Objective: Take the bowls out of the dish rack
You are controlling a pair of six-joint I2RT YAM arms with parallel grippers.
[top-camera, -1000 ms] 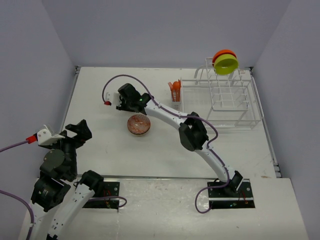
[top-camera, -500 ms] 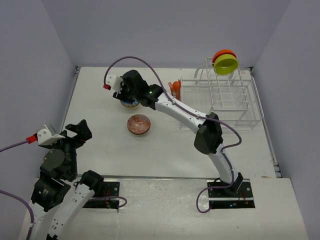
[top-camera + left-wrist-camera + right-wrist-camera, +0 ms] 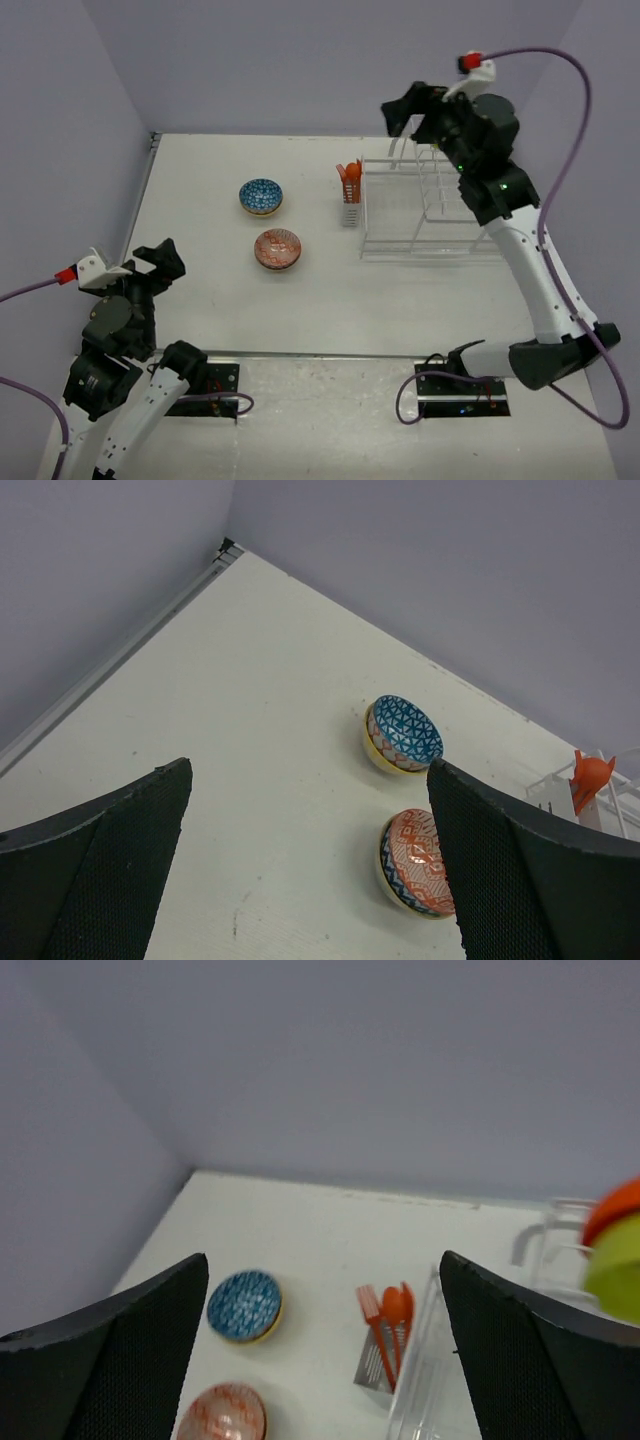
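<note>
**Two bowls out on the worktop, both tools empty**

The white worktop (image 3: 200, 180) carries the dish rack (image 3: 430, 215) in its far right corner, with the low tray towards the near edge and the taller slotted section behind it.

My right tool (image 3: 322, 1260) hangs high over the far edge, above the rack's far left end. Its jaws are wide apart and hold nothing. My left tool (image 3: 308, 770) is raised by the near left corner, also wide and empty.

In the right wrist view an orange bowl (image 3: 615, 1210) and a yellow-green bowl (image 3: 615, 1270) show blurred at the right edge, by the rack's tall wires. How they sit there I cannot tell.

The blue mosaic bowl (image 3: 261, 196) stands upright left of the middle, towards the far edge. The red-brown bowl (image 3: 277, 249) stands just nearer me, apart from it.

The utensil holder (image 3: 349, 185), with orange utensils in it, sits at the rack's left side.
</note>
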